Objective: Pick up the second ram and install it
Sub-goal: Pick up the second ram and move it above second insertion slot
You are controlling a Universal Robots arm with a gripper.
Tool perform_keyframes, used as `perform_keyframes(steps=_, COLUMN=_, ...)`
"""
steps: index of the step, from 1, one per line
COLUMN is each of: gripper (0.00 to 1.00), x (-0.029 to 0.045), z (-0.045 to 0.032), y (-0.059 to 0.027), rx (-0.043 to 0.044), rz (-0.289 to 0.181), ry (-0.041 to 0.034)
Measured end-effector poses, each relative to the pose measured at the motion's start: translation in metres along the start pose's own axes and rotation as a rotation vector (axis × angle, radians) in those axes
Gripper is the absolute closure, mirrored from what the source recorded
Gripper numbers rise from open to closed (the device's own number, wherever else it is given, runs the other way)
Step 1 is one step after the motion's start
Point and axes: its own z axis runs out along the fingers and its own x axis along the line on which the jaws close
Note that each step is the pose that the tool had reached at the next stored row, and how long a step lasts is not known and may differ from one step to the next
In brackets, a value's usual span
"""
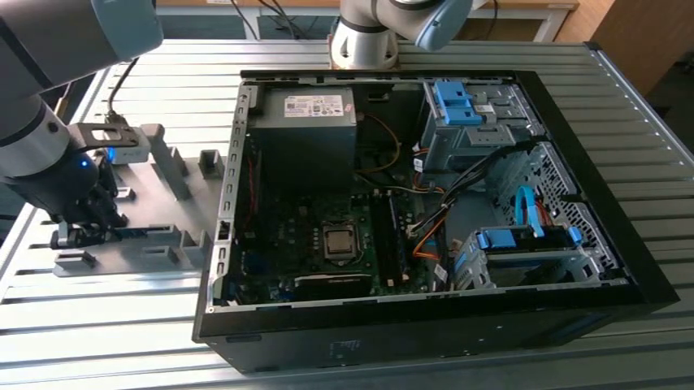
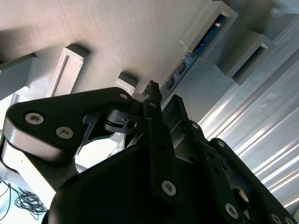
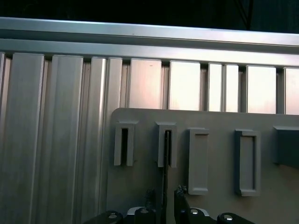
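The second ram [image 2: 204,42] is a thin blue-green stick standing on edge in the slots of the grey fixture blocks [image 2: 212,23]. In the first wrist view the ram [image 3: 164,172] shows edge-on as a dark line running from a slotted block down between my fingertips. My gripper [image 3: 164,192] straddles its near end, open, with a small gap on each side of the stick. In the exterior view the gripper [image 1: 83,234] sits low over the fixture plate [image 1: 162,244] at the exterior view's left, away from the open computer case [image 1: 434,187].
The motherboard's memory slots [image 1: 388,236] lie beside the processor socket [image 1: 340,241], with orange and black cables [image 1: 428,236] close by. A power supply [image 1: 309,122] and blue drive cages [image 1: 461,106] fill the far end. Several upright grey blocks [image 1: 165,158] stand around the gripper on the ribbed table [image 1: 109,325].
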Motion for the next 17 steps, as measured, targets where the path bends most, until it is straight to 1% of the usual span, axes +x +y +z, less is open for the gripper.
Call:
perform_keyframes(steps=11, gripper=0.71, x=-0.0018, z=0.0029, y=-0.0001, rx=0.0, rz=0.0, ry=0.0)
perform_keyframes(steps=17, gripper=0.71, x=-0.0017, z=0.0062, y=-0.0001, rx=-0.0001, rz=0.0, ry=0.0)
